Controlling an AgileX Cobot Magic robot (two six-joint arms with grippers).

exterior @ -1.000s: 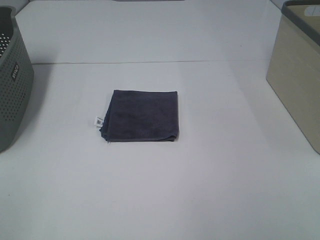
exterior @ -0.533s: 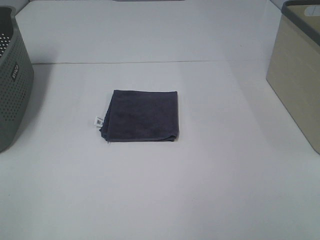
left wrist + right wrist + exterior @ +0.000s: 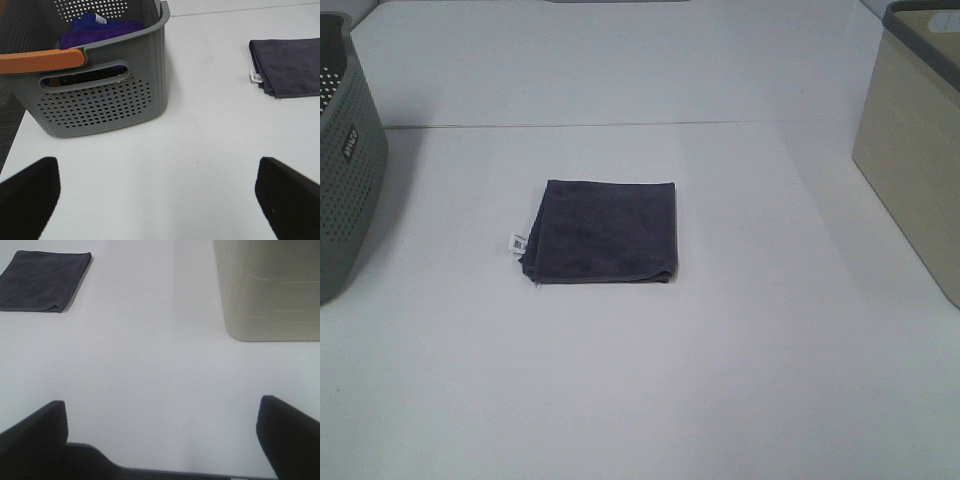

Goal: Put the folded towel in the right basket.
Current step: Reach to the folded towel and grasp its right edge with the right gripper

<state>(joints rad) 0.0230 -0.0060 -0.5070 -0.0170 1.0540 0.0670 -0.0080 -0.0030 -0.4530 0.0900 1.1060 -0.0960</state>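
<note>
A folded dark grey towel [image 3: 603, 232] with a small white tag lies flat in the middle of the white table. It also shows in the left wrist view [image 3: 290, 67] and the right wrist view [image 3: 42, 281]. The right basket [image 3: 918, 140] is beige with a dark rim, at the table's right edge; its wall shows in the right wrist view [image 3: 267, 287]. Neither arm shows in the exterior high view. My left gripper [image 3: 157, 200] is open and empty, near the grey basket. My right gripper [image 3: 162, 440] is open and empty, between towel and beige basket.
A grey perforated basket [image 3: 345, 165] stands at the left edge. In the left wrist view it [image 3: 100, 95] has an orange handle and holds purple cloth [image 3: 100, 30]. A seam line [image 3: 620, 125] crosses the table behind the towel.
</note>
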